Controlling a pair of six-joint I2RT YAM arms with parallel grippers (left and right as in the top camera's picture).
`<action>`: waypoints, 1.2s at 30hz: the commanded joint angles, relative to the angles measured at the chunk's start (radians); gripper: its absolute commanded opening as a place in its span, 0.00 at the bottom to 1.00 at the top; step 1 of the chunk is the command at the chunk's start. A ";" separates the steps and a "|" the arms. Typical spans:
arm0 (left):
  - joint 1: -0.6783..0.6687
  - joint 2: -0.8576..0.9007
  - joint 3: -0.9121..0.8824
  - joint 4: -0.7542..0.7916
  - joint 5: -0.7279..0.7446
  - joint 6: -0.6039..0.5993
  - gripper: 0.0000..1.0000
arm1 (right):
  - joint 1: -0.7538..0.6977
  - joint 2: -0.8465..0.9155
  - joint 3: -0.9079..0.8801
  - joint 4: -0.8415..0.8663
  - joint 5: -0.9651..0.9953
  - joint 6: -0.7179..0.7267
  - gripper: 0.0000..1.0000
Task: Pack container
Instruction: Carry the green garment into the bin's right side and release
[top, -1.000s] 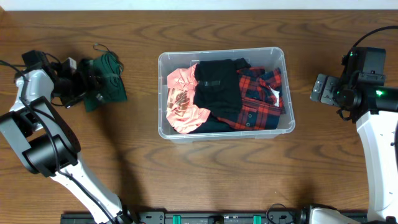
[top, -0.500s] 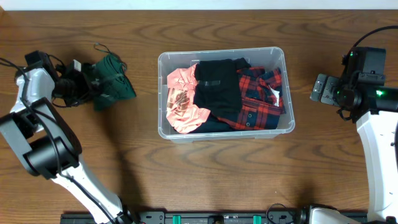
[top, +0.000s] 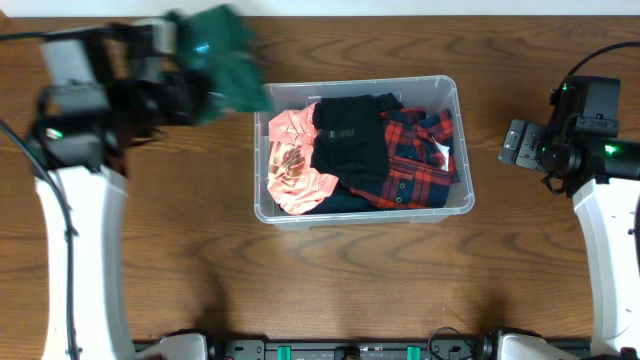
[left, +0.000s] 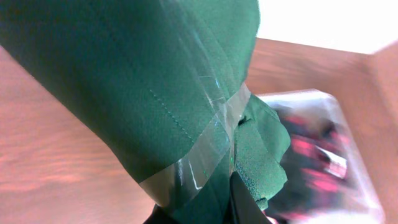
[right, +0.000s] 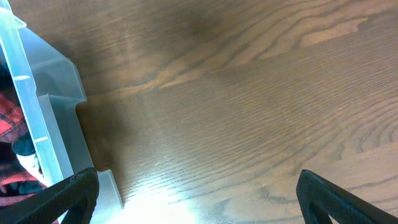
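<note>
Container, large clear plastic rectangular bin (top: 360, 82): mid-table, holding pink shirt (top: 292, 155), black garment (top: 350, 140), red plaid shirt (top: 415, 150). Left gripper (top: 188, 92): jaws clamped on dark-green taped cloth bundle (top: 228, 58), aloft by the bin's corner. Right gripper (right: 196, 186): jaws wide apart, empty, right of bin.

Large clear plastic rectangular bin (top: 262, 150), rounded corners and thick rim, sits upright and open-topped mid-tabletop (top: 350, 290), long side running left-right. Contents: pink garment (top: 290, 165) on the left, black garment (top: 350, 150) in the centre, red-black plaid shirt (top: 415, 165) on the right. Right wrist view catches only one ridged end of it (right: 46, 124).
</note>
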 joint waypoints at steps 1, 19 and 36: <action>-0.174 -0.028 0.012 0.005 0.016 -0.099 0.08 | -0.005 -0.014 -0.001 -0.001 0.012 0.003 0.99; -0.796 0.242 0.002 0.260 -0.336 -0.580 0.06 | -0.005 -0.014 0.000 -0.016 -0.007 0.003 0.99; -0.769 0.373 0.001 0.124 -0.481 -0.483 0.98 | -0.004 -0.014 -0.001 -0.014 -0.052 0.000 0.99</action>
